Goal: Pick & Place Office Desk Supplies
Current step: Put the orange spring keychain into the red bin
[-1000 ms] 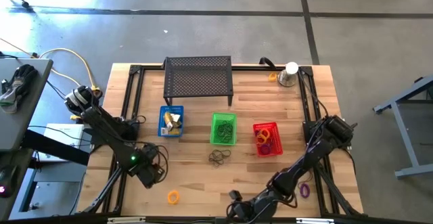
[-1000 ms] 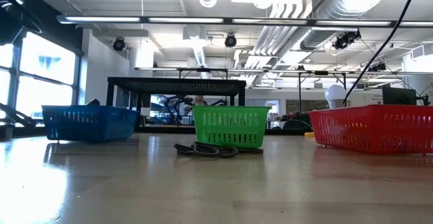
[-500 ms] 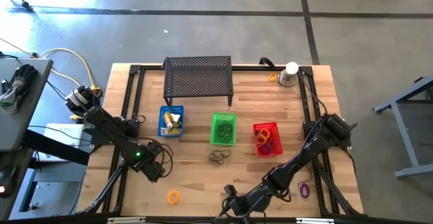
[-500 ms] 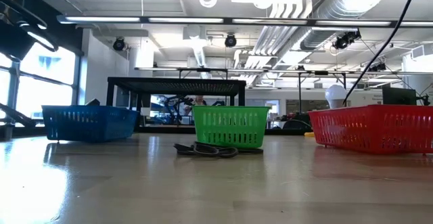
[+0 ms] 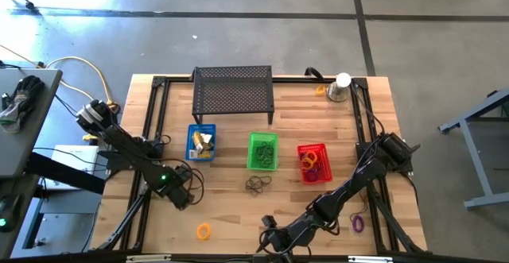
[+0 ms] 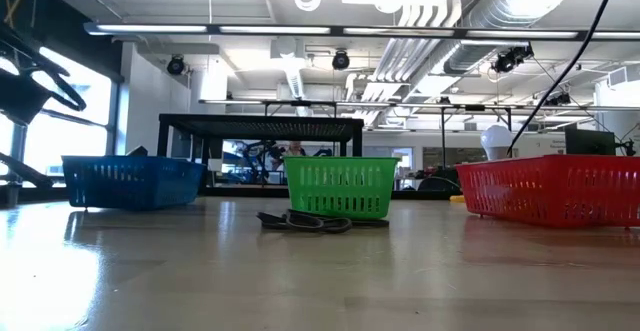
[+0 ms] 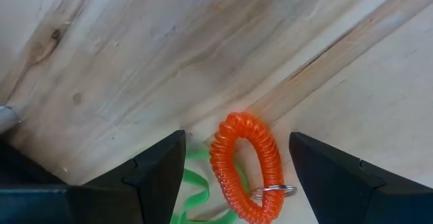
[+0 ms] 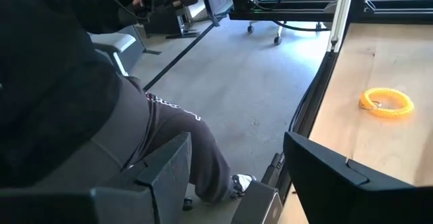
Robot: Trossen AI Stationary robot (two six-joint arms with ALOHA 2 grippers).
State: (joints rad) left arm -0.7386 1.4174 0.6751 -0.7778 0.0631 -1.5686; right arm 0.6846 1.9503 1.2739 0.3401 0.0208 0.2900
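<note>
Near the table's (image 5: 238,215) front edge, both grippers hang empty, jaws spread: left gripper (image 7: 233,176) above an orange loop (image 7: 245,166), right gripper (image 5: 269,235) partly cut off.

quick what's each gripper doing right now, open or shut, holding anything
left gripper: open, holding nothing, above an orange coil loop on the table.
right gripper: open, holding nothing, at the table's near edge.

- Three baskets (image 5: 263,151) stand in a row mid-bench (image 5: 231,207).
- Wire shelf (image 5: 233,92) stands behind them.
- Loops (image 5: 257,184) lie before the middle basket.
- Cup (image 5: 339,90) stands at the far right corner.
</note>
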